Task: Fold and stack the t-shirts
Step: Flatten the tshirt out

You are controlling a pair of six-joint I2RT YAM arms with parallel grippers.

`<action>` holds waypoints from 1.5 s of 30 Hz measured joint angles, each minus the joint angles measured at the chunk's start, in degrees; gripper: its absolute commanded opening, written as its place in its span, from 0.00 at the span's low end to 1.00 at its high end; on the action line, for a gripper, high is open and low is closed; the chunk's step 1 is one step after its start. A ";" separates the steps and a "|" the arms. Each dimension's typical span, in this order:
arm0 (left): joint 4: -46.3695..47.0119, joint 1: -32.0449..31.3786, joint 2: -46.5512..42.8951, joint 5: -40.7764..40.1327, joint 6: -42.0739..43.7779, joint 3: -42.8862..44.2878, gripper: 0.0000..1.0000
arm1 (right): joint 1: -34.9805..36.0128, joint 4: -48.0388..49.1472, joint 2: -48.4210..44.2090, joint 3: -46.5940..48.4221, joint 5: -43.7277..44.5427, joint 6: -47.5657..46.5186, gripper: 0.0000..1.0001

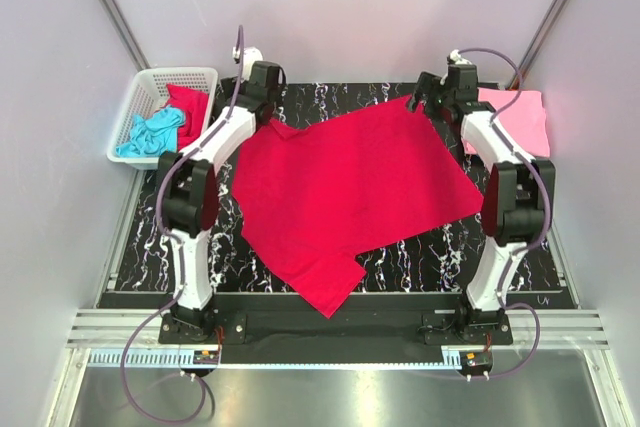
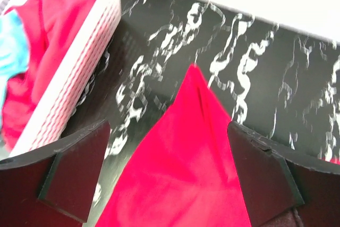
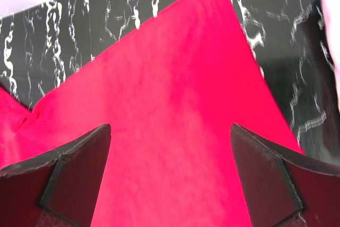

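Crimson shirt [image 1: 350,197] lies spread flat across the middle of the worktop [image 1: 430,247]. Left fingers [image 2: 74,176] are spread wide over its far-left corner, and right fingers [image 3: 265,174] are spread wide over the far-right one. Neither pinches cloth. The laying-out looks finished, so folding comes next: pinch an edge and carry it across. Pink shirt [image 1: 520,117] sits folded at far right. The basket [image 1: 180,73] at far left holds a turquoise shirt [image 1: 150,134] and a red shirt [image 1: 190,102].

White lattice basket [image 1: 133,109], black marbled tabletop [image 1: 420,247]
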 measured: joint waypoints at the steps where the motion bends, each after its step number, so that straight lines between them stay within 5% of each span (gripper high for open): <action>1: -0.17 -0.37 -2.51 0.87 -0.39 -2.36 0.99 | 0.02 -0.17 -1.84 -1.97 0.17 0.24 1.00; 8: -3.63 -5.46 -20.26 10.80 -7.87 -18.75 0.96 | 3.45 -3.30 -12.00 -17.33 3.65 2.29 0.98; 11: -4.55 -8.41 -25.55 15.65 -12.26 -25.86 0.76 | 6.97 -4.83 -14.12 -23.82 4.37 3.45 0.96; 12: -5.03 -9.35 -26.60 17.05 -13.86 -28.11 0.51 | 7.80 -5.53 -14.67 -25.49 4.35 3.76 0.96; 15: -6.75 -12.00 -27.21 18.91 -17.31 -33.00 0.26 | 8.87 -7.54 -16.41 -30.51 4.33 4.96 0.97; 20: -10.05 -17.40 -26.80 18.56 -20.68 -39.71 0.11 | 8.59 -8.39 -17.29 -32.50 4.92 5.57 0.98; 35: -14.21 -19.52 -18.36 15.65 -23.37 -41.46 0.05 | 8.20 -7.82 -5.86 -24.72 6.45 1.05 0.96; 45: -17.66 -19.74 -18.21 11.63 -24.50 -41.48 0.08 | 8.11 -5.99 -8.35 -28.13 7.06 1.75 0.95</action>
